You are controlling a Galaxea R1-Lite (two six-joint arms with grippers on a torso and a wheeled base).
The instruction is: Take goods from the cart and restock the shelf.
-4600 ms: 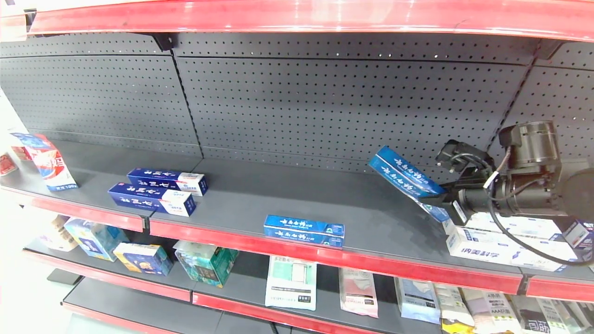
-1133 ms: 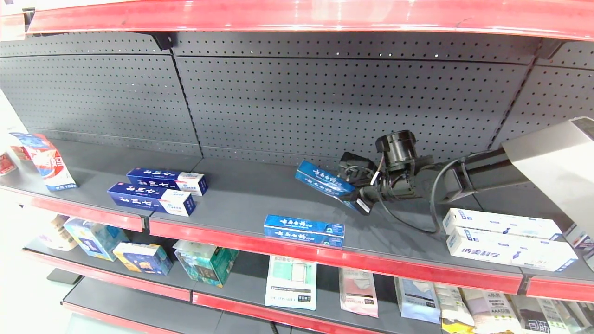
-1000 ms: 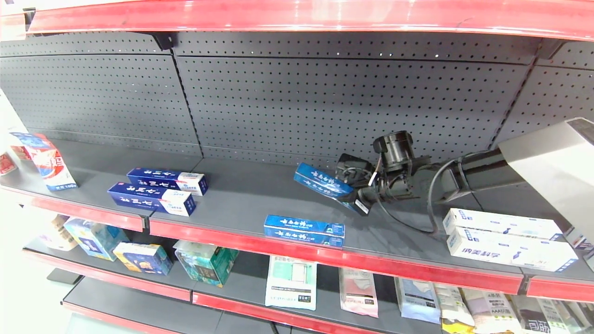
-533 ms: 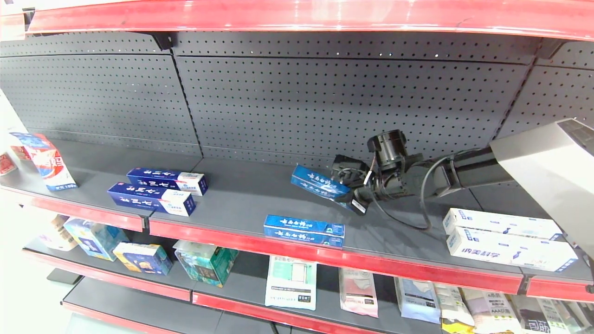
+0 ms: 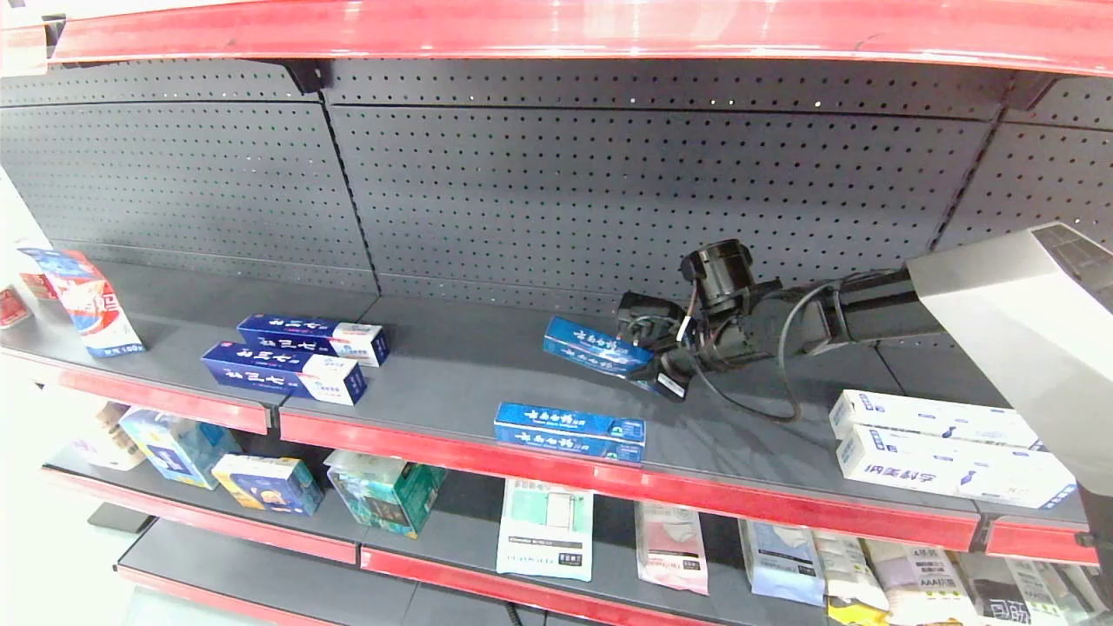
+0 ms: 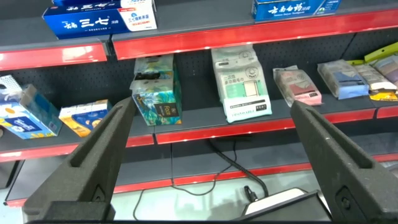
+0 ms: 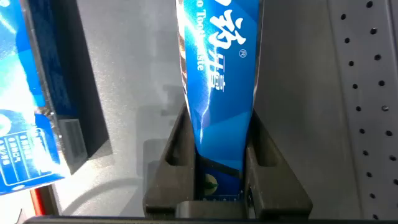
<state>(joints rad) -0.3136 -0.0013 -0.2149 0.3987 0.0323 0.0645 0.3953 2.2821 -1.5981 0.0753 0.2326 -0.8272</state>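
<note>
Blue toothpaste box (image 5: 596,346) is gripped at one end by the R gripper (image 5: 654,376), with fingers (image 7: 177,149) closed tight on both sides. It's held slightly tilted, just behind the front box (image 5: 569,431) and low over the shelf (image 5: 452,365); contact w/ the shelf can't be told. L gripper (image 6: 211,104) is spread wide w/ nothing held, lower than the front box.

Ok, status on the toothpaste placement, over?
Right gripper shut on blue toothpaste box, low over the shelf, contact unclear. Left gripper open, empty. Matching box lies at the front edge, apart; spot beneath looks bare.
</note>
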